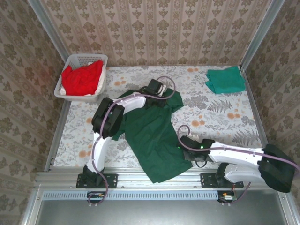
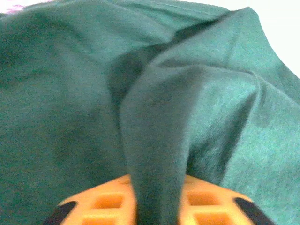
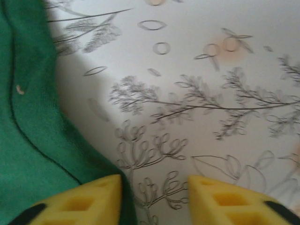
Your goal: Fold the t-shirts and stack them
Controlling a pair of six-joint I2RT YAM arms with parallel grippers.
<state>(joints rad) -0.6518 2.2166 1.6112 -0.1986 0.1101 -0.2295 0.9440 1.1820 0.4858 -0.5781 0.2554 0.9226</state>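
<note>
The dark forest-green t-shirt (image 1: 152, 136) lies spread across the middle of the table. My left gripper (image 2: 157, 206) is closing on a raised fold of this shirt (image 2: 159, 140) near its collar end; the cloth runs between the orange fingers (image 2: 101, 204). My right gripper (image 3: 154, 197) stands open at the shirt's right hem, low over the table. Bare tablecloth lies between its yellow fingers (image 3: 89, 201), and the shirt's edge (image 3: 42, 131) touches the left one. A folded teal-green t-shirt (image 1: 226, 79) rests at the back right. Red t-shirts (image 1: 83, 77) fill the basket.
The white slotted basket (image 1: 65, 93) stands at the back left corner. The flowered tablecloth (image 1: 220, 117) covers the table, with metal rails (image 1: 255, 112) along its sides. The left arm's forearm (image 1: 126, 103) crosses the shirt's upper left.
</note>
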